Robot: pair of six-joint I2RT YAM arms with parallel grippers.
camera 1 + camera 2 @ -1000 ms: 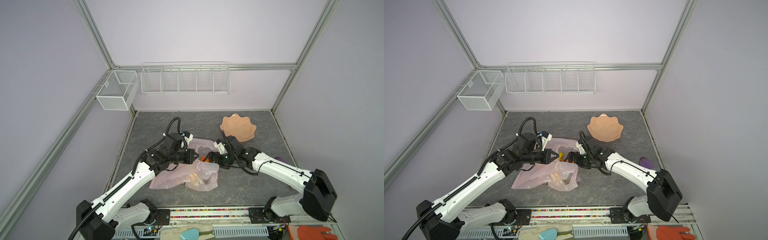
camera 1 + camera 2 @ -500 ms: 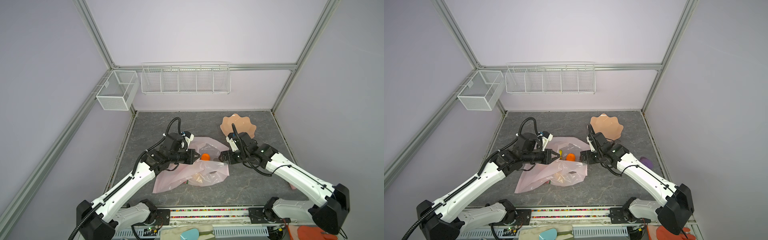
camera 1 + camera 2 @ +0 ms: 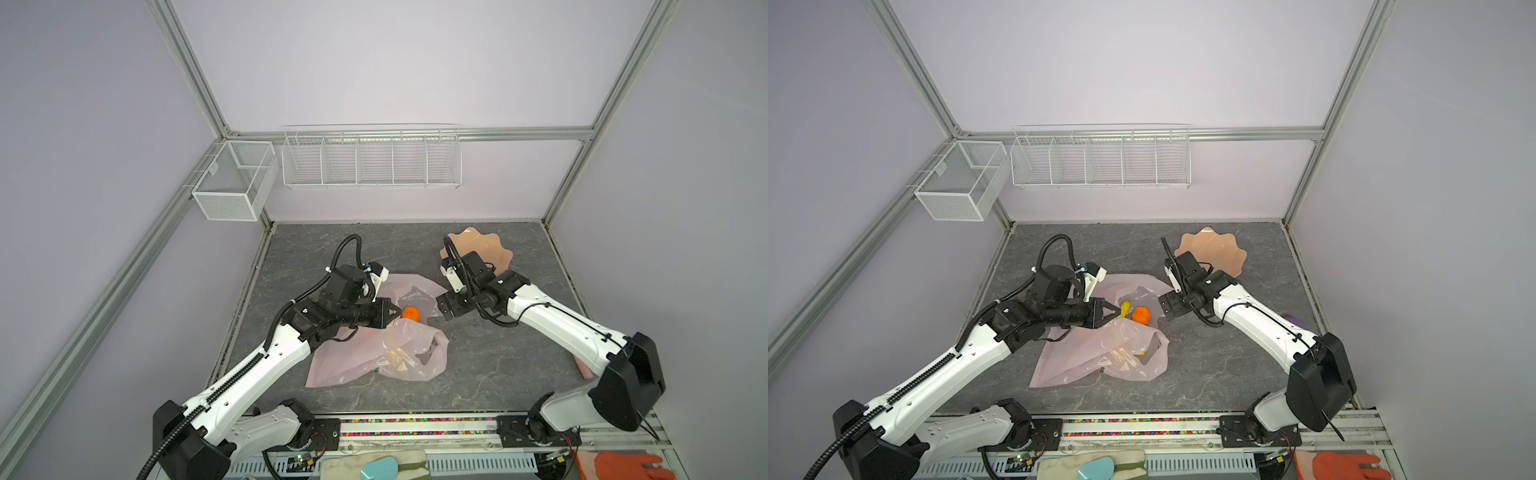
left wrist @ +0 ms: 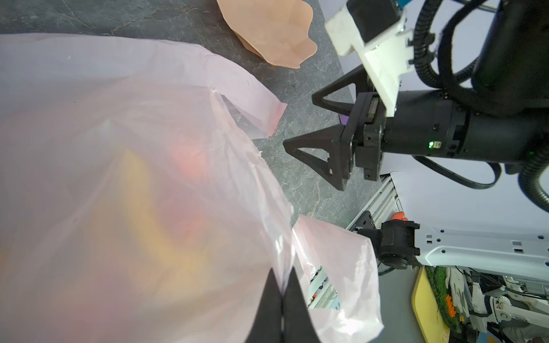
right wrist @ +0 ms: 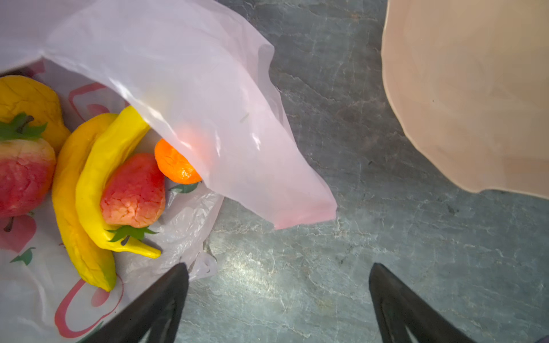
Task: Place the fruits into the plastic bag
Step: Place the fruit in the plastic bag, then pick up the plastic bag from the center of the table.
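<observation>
Since a second ago, the right gripper (image 3: 444, 308) has pulled back out of the mouth of the thin, translucent pale pink plastic bag (image 3: 357, 357). It now hangs between the bag and the peach scalloped bowl (image 3: 486, 249), jaws spread wide and empty; the wrist view shows only bare dark grey marbled worktop (image 5: 326, 282) between its fingers (image 5: 175, 285). The small orange toy tangerine (image 3: 411, 312) it carried then lies inside the bag's mouth, just beside the tip of the left gripper (image 3: 392, 311).

That left gripper (image 4: 282, 279) is clenched on the bag's upper film, holding the edge raised off the worktop. Under the lifted film, in the right wrist view, the tangerine (image 5: 175, 164) rests against two red toy strawberries (image 5: 133, 190), two yellow toy bananas (image 5: 98, 178) and a yellow pear (image 5: 29, 98), all on the bag's printed lower layer.

The bag (image 3: 1075, 361) lies crumpled at the middle of the worktop, toward its left edge. The bowl (image 3: 1217, 249) sits near the far edge, right of centre, apart from the bag.
</observation>
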